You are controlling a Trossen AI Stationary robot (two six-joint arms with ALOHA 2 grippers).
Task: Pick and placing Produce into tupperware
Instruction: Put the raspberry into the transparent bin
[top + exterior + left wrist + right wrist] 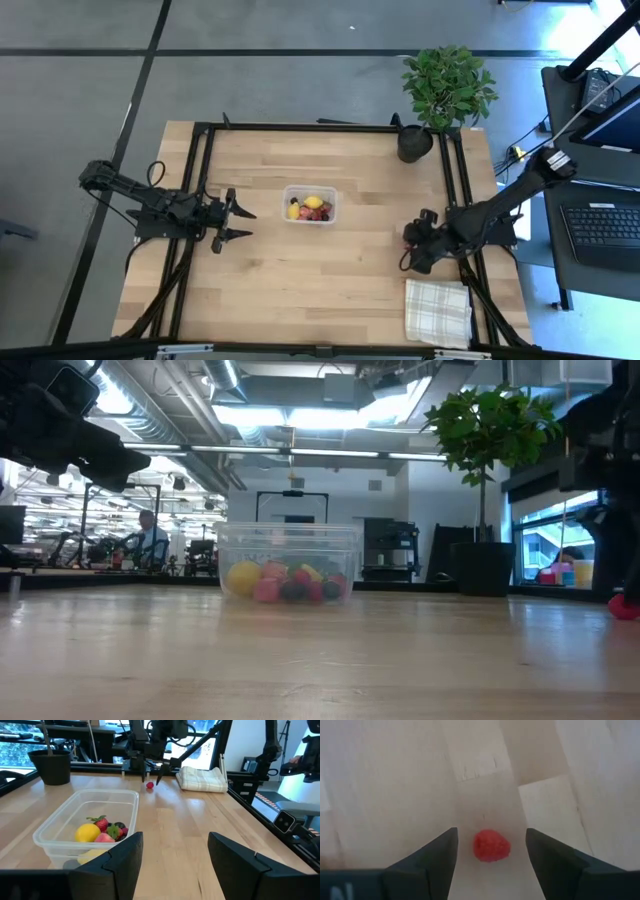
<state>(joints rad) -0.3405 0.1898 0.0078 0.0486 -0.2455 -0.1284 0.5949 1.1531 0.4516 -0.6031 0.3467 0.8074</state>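
Note:
The clear tupperware stands on its base mid-table and holds produce: a yellow lemon-shaped piece, red pieces and dark berries. One red berry lies alone on the wood at the right, also seen as the berry in the left wrist view. My right gripper points steeply down, open, with a finger on either side of that berry and a gap on both sides. My left gripper hangs open, level, just left of the tupperware, with nothing between its fingers.
A potted plant stands at the far right corner. A folded checked cloth lies at the near right corner. Black frame rails run along the table's left, right and far sides. Bare wood lies between the tupperware and the right gripper.

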